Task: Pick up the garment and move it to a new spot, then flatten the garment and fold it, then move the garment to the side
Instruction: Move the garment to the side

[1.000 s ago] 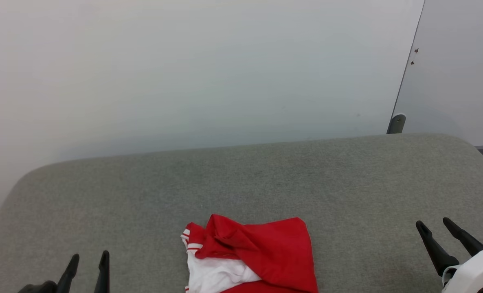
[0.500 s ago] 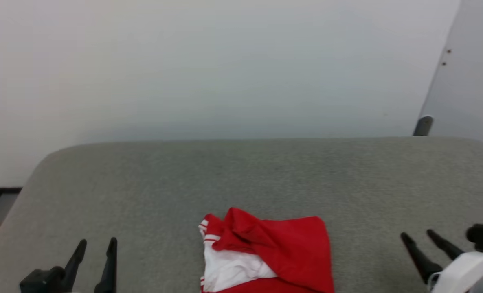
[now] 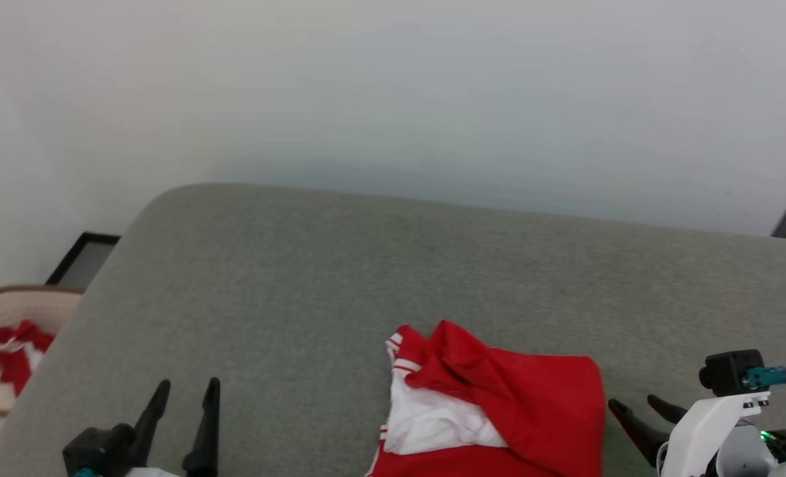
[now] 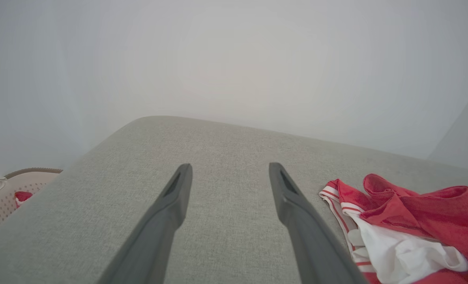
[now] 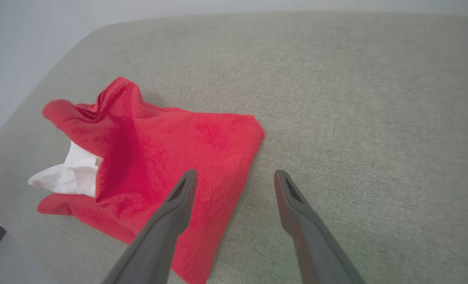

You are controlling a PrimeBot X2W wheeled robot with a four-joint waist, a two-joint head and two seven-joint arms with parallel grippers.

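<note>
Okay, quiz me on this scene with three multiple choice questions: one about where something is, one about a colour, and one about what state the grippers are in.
1. Relative to the grey cushion, the basket sits:
A) on top of it
B) off its left edge, lower down
C) behind it on the right

2. Besides red, the jersey shows:
A) blue
B) green
C) white

3. The left gripper and right gripper are:
A) both open, holding nothing
B) both shut on the jersey
C) left shut, right open

Answers:
1 B, the head view shows it beyond the left edge.
2 C, white cloth bunches under the red folds.
3 A, each wrist view shows its fingers spread, gripping nothing.
</note>
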